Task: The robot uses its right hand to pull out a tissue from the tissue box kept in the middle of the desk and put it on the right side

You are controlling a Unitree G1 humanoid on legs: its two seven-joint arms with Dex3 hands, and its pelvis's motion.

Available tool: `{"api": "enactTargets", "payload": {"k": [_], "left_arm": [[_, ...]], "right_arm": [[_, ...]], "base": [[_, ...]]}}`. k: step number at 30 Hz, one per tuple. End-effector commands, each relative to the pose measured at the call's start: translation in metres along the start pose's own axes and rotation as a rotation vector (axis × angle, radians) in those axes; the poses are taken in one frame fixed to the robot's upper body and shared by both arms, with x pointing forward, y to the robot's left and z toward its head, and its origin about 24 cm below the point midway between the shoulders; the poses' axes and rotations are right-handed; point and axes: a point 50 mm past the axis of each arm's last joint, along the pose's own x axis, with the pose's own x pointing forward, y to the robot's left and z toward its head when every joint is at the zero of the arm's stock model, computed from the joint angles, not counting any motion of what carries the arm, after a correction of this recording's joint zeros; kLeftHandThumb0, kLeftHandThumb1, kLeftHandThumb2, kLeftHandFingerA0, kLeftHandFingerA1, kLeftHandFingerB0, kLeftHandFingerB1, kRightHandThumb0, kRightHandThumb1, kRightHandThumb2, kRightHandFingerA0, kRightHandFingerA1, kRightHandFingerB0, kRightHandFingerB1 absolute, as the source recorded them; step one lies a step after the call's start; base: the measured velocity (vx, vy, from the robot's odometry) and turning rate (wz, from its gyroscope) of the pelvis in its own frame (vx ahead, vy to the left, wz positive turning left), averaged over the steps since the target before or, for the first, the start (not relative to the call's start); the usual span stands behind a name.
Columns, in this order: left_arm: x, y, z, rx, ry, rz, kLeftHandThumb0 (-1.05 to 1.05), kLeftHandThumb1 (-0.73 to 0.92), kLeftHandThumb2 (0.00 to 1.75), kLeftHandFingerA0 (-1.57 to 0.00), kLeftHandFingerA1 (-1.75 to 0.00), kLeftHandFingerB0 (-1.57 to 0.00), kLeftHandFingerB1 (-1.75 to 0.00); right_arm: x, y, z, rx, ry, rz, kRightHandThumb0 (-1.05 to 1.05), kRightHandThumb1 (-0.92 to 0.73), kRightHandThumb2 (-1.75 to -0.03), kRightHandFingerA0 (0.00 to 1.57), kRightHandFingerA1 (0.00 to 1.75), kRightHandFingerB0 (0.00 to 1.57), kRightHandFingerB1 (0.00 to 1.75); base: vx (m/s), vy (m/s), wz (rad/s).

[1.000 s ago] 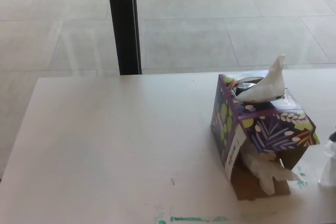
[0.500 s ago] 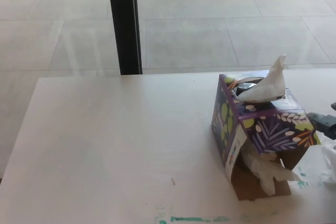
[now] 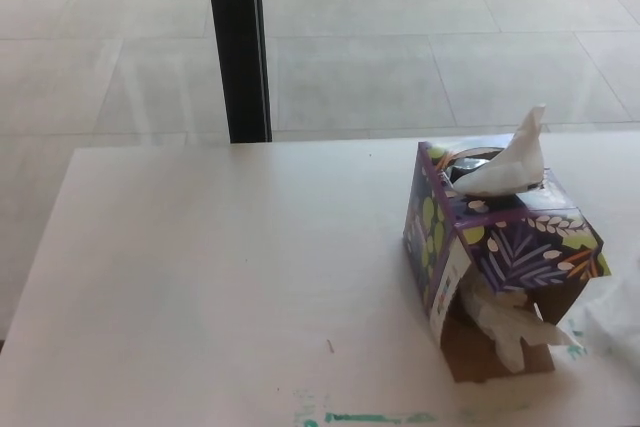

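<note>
Neither of the robot's hands is seen in the head view, so whether they are wide, narrow or holding anything cannot be told, and places cannot be set against a hand; they are given along the desk instead.

A tissue box [image 3: 500, 242] with a purple leaf pattern is stood on the pale desk [image 3: 220, 277], toward the robot's right half of the surface. A white tissue [image 3: 510, 162] is raised to a point out of the opening in the top of the box. The near side of the box is torn open: a loose flap [image 3: 450, 287] is hung down at the corner, bare brown cardboard is exposed, and crumpled white tissue [image 3: 510, 322] is seen inside the gap, with a tip poking out.

At the right edge of the picture, just beside the box, a pulled-out tissue [image 3: 615, 312] is laid flat on the desk; only part of it is caught in the frame.

Green paint marks [image 3: 370, 417] are smeared along the near edge of the desk. Beyond the desk a tiled floor [image 3: 420, 57] is seen, with a black post [image 3: 237, 42] stood upright on it.
</note>
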Motion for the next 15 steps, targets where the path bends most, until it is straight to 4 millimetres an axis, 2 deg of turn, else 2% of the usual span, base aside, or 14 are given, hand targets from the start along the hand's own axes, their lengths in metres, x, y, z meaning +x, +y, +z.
{"api": "enactTargets", "payload": {"k": [1, 2, 3, 4, 6, 7, 8, 9, 10, 11, 13, 14, 15], "left_arm": [[-0.002, 0.008, 0.01, -0.011, -0.052, 0.017, -0.57, 0.86, 0.65, -0.57, -0.62, -0.52, -0.45], [-0.002, 0.008, 0.01, -0.012, -0.05, 0.017, -0.57, 0.86, 0.65, -0.57, -0.62, -0.52, -0.45], [-0.002, 0.008, 0.009, -0.017, -0.05, 0.017, -0.57, 0.85, 0.65, -0.56, -0.61, -0.52, -0.45], [-0.002, 0.008, 0.009, -0.024, -0.052, 0.017, -0.57, 0.85, 0.65, -0.56, -0.61, -0.52, -0.45], [-0.002, 0.008, 0.009, -0.024, -0.052, 0.017, -0.57, 0.85, 0.65, -0.56, -0.61, -0.52, -0.45], [-0.001, 0.006, 0.01, 0.017, -0.046, 0.028, -0.58, 0.85, 0.65, -0.59, -0.59, -0.55, -0.44], [-0.001, 0.006, 0.009, -0.027, -0.045, 0.021, -0.56, 0.84, 0.65, -0.57, -0.63, -0.53, -0.46], [-0.001, 0.006, 0.009, -0.034, -0.047, 0.016, -0.56, 0.85, 0.65, -0.57, -0.62, -0.54, -0.46], [-0.001, 0.006, 0.009, -0.03, -0.046, 0.013, -0.57, 0.85, 0.65, -0.56, -0.62, -0.53, -0.46], [-0.001, 0.006, 0.01, -0.019, -0.05, 0.011, -0.57, 0.86, 0.65, -0.55, -0.62, -0.53, -0.46], [-0.001, 0.005, 0.005, -0.015, -0.041, 0.011, -0.58, 0.85, 0.65, -0.56, -0.63, -0.54, -0.46], [-0.002, 0.005, 0.005, -0.004, -0.038, 0.014, -0.59, 0.85, 0.65, -0.56, -0.63, -0.53, -0.45], [-0.002, 0.006, 0.005, 0.011, -0.035, 0.017, -0.59, 0.85, 0.65, -0.56, -0.63, -0.53, -0.45]], "right_arm": [[-0.081, -0.041, -0.073, 0.252, 0.357, -0.203, -1.03, -0.64, -1.02, 0.0, 0.13, 0.0, 0.0], [-0.084, -0.04, -0.074, 0.251, 0.367, -0.216, -1.03, -0.64, -1.02, 0.0, 0.13, 0.0, 0.0], [-0.093, -0.031, -0.083, 0.304, 0.385, -0.25, -1.05, -0.75, -1.07, 0.0, 0.12, 0.0, 0.06], [-0.109, -0.018, -0.095, 0.381, 0.419, -0.309, -1.05, -0.75, -1.07, 0.0, 0.12, 0.0, 0.06], [-0.109, -0.018, -0.095, 0.382, 0.418, -0.309, -1.05, -0.75, -1.07, 0.0, 0.12, 0.0, 0.06], [-0.126, -0.001, -0.104, 0.407, 0.529, -0.335, -0.97, -0.75, -1.16, 0.04, 0.41, 0.0, 0.25], [-0.136, 0.015, -0.109, 0.425, 0.613, -0.358, -0.95, -0.92, -0.67, 0.02, 0.77, 0.0, 0.42], [-0.148, 0.032, -0.113, 0.466, 0.712, -0.375, -0.98, -0.92, -0.68, 0.04, 0.8, 0.0, 0.47], [-0.155, 0.042, -0.115, 0.498, 0.757, -0.392, -0.97, -0.92, -0.68, 0.1, 0.89, 0.0, 0.53], [-0.162, 0.057, -0.118, 0.532, 0.824, -0.415, -1.01, -0.75, -1.13, 0.22, 0.79, 0.04, 0.51], [-0.172, 0.081, -0.123, 0.562, 0.959, -0.395, -0.99, -0.74, -1.14, 0.26, 0.88, 0.03, 0.58], [-0.18, 0.101, -0.123, 0.644, 1.045, -0.396, -0.98, -0.88, -0.66, 0.11, 1.14, 0.0, 0.8], [-0.186, 0.119, -0.121, 0.73, 1.113, -0.403, -0.98, -0.88, -0.66, 0.11, 1.14, 0.0, 0.8]], "base": [[0.0, 0.0, 0.0], [0.0, 0.0, 0.0], [0.0, 0.0, 0.0], [0.0, 0.0, 0.0], [0.0, 0.0, 0.0], [0.0, 0.0, 0.0], [0.0, 0.0, 0.0], [0.0, 0.0, 0.0], [0.0, 0.0, 0.0], [0.0, 0.0, 0.0], [0.0, 0.0, 0.0], [0.0, 0.0, 0.0], [0.0, 0.0, 0.0]]}}
